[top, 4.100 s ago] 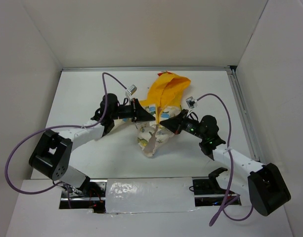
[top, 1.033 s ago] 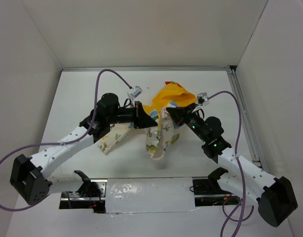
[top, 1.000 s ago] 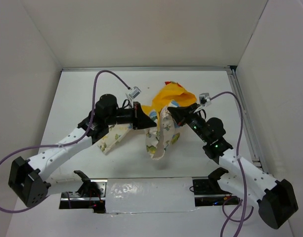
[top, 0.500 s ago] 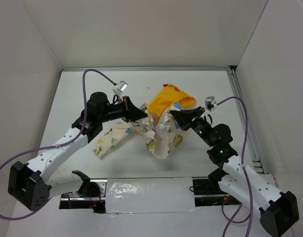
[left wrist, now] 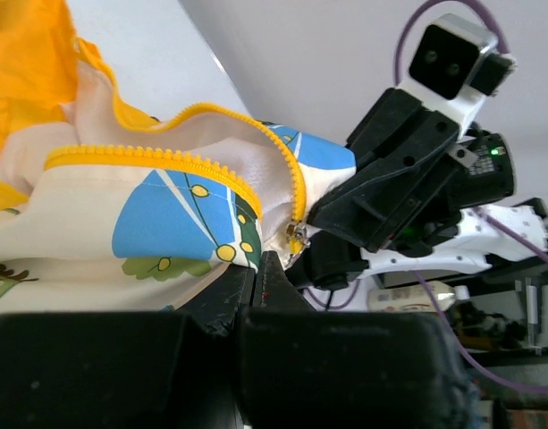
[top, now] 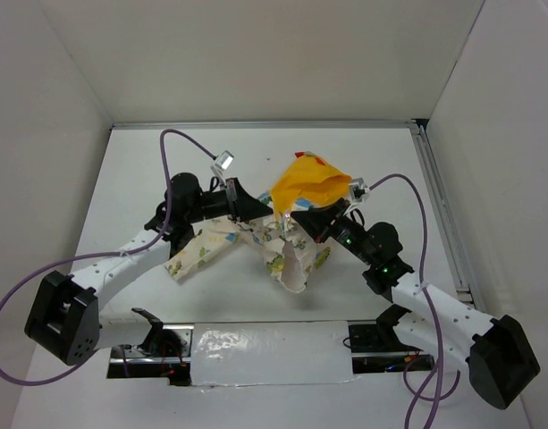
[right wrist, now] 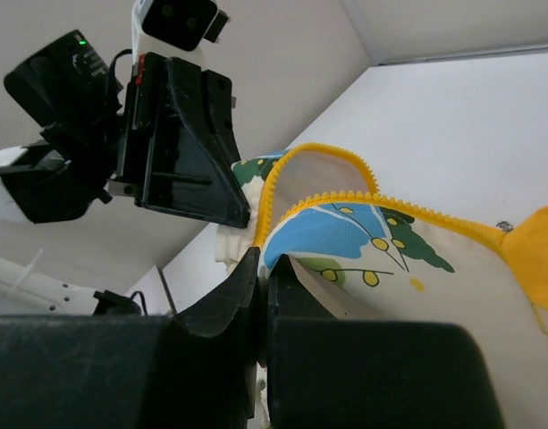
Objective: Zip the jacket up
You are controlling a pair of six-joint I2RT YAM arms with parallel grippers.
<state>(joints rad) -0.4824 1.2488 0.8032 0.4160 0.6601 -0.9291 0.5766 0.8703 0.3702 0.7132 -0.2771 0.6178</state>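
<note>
The jacket (top: 287, 250) hangs bunched between my two grippers above the table, cream printed fabric below, orange hood (top: 307, 183) behind, one sleeve (top: 198, 253) trailing left on the table. My left gripper (top: 256, 215) is shut on the jacket's front edge; in the left wrist view (left wrist: 258, 266) the yellow zipper teeth (left wrist: 157, 157) curve above it and the small metal slider (left wrist: 298, 237) hangs just right of its tips. My right gripper (top: 297, 220) is shut on the opposite front edge, seen in the right wrist view (right wrist: 263, 259) below the zipper teeth (right wrist: 345, 159). The grippers nearly touch.
White walls enclose the table (top: 148, 161) on three sides. A metal rail (top: 439, 197) runs along the right edge. A foil-covered strip (top: 269, 344) lies at the near edge between the arm bases. Purple cables (top: 180, 138) loop over both arms.
Both grippers have drawn closer together over the last half second, the right one moving left. The jacket stays held by both and has shifted slightly.
</note>
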